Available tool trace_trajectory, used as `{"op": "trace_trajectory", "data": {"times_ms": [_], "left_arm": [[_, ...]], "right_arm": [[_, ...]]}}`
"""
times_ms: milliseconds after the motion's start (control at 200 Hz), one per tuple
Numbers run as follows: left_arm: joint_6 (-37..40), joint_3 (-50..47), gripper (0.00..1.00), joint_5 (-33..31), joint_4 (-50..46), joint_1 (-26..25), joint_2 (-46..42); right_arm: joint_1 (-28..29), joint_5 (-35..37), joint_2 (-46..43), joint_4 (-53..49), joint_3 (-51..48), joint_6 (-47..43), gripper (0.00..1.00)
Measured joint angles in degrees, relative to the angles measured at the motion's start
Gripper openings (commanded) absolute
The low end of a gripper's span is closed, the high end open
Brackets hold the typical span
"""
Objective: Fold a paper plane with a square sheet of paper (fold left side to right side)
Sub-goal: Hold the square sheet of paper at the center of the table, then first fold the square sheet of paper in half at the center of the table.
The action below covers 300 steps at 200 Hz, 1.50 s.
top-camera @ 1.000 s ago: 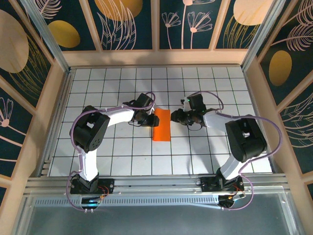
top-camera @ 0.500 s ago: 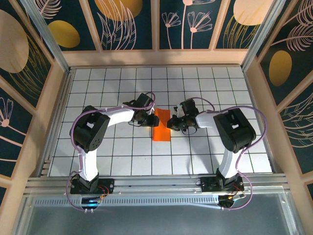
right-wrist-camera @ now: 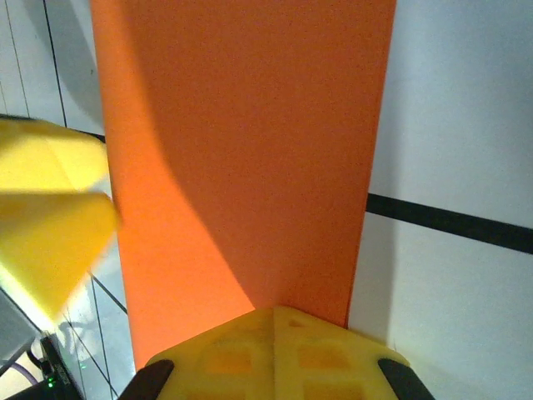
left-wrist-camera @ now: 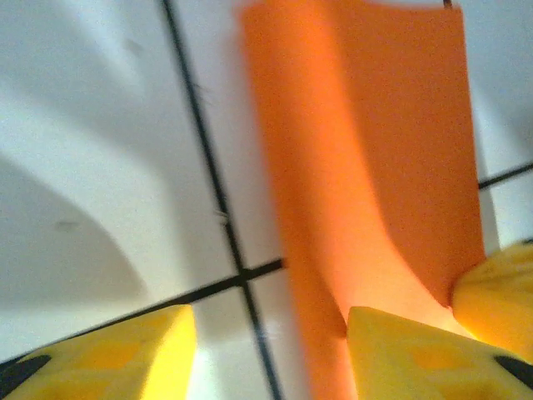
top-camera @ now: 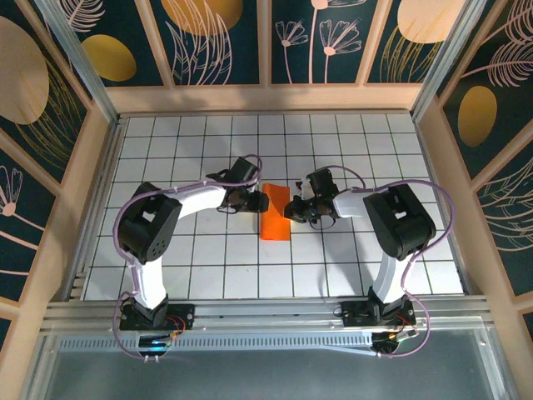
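Note:
The orange sheet of paper [top-camera: 275, 213] lies folded into a narrow upright rectangle at the table's middle. My left gripper [top-camera: 255, 200] is at its upper left edge and stands open. In the left wrist view one yellow finger [left-wrist-camera: 416, 354] rests over the paper [left-wrist-camera: 375, 142], while the other finger [left-wrist-camera: 108, 358] is over bare tile. My right gripper [top-camera: 295, 207] is at the paper's upper right edge. Its fingertips [right-wrist-camera: 275, 333] are shut together, with the paper [right-wrist-camera: 241, 125] pinched between them.
The white gridded table [top-camera: 350, 142] is walled by wooden rails [top-camera: 266, 98] on three sides. The two grippers nearly meet over the paper; the left gripper's finger [right-wrist-camera: 50, 225] shows beside the paper in the right wrist view.
The right gripper has moved left from beside the paper onto its right edge, its arm swinging in. The left arm shifted only slightly. The paper stays in place.

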Motion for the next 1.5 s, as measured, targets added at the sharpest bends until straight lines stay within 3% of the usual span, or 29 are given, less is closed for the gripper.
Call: {"op": "trace_trajectory", "data": {"times_ms": [80,170,400,605,726,911,1501], "left_arm": [[0.0,-0.46,0.51,-0.55,0.33,1.6,-2.82],[-0.11,-1.31,0.4,0.44,2.14,2.49,-6.14],[-1.49,-6.71,0.23,11.21,11.08,2.25,-9.25],[-4.35,-9.99,0.18,21.51,18.12,1.95,-6.27],[-5.42,-10.1,0.17,24.28,20.46,1.44,-3.96],[-6.08,-10.08,0.14,25.07,21.2,1.27,-0.55],[-5.99,-10.27,0.08,15.98,17.9,1.29,1.36]], "right_arm": [[0.0,0.02,0.0,-0.02,0.02,-0.33,0.0],[0.0,0.04,0.0,-0.11,0.04,-0.79,0.0],[0.0,0.04,0.09,-0.22,0.13,-1.2,0.0],[0.0,0.02,0.13,-0.22,0.17,-1.2,0.0],[0.0,0.02,0.17,-0.26,0.22,-1.2,0.0],[0.0,0.0,0.39,-0.28,0.48,-1.22,0.0],[0.0,0.07,0.48,-0.74,0.63,-1.88,0.0]]}}
